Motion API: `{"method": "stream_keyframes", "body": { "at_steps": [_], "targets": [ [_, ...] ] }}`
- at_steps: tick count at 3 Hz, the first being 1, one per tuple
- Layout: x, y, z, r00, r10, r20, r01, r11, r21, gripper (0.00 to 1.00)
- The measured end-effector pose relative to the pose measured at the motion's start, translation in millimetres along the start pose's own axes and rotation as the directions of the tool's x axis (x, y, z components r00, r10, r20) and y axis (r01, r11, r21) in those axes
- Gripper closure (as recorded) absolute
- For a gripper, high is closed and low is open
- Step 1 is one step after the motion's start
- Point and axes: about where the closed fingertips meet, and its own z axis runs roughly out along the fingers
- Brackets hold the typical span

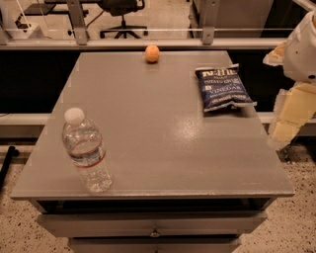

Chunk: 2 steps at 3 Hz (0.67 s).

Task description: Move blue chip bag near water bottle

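The blue chip bag [224, 89] lies flat on the far right of the grey table [158, 133], its white lettering facing up. The water bottle [86, 150], clear with a white cap and a white-and-red label band, stands upright at the near left corner. My gripper [285, 123] hangs off the table's right side, beyond the edge and to the right of the bag, below the white arm housing [303, 47]. It touches nothing and holds nothing.
A small orange fruit [152, 53] sits at the far edge of the table near the middle. The table has drawers [153, 225] at the front. Behind it are a railing and an office chair [121, 15].
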Motion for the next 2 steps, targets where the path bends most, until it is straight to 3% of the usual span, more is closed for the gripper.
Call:
{"method": "stream_keyframes", "body": {
  "at_steps": [2],
  "targets": [
    [-1.9, -3.5, 3.6, 1.0, 0.007, 0.016, -0.007, 0.9999, 0.015, 0.0]
  ]
}}
